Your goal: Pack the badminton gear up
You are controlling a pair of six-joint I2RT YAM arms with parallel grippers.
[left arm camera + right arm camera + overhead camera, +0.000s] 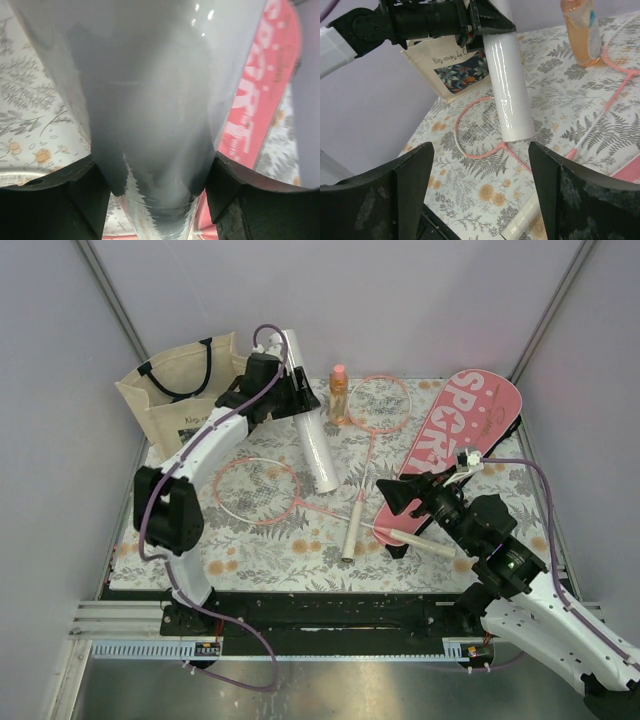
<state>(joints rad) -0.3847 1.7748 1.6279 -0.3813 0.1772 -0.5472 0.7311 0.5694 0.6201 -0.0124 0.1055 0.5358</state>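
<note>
left gripper (298, 392) clamped near the upper end of the long glossy white tube (316, 445) | tube tilts above floral desk (260, 550), probably for carrying | right gripper (390, 518) apart, empty, beside pink "SPORT" racket-shaped cover (460, 425)

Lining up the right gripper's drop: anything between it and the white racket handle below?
Nothing visible. The right gripper hangs open above the racket handle; the white tube, clamped in the left gripper, is farther off.

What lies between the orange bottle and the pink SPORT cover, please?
The head of a pink racket lies between the orange bottle and the SPORT cover; the top external view shows it.
</note>
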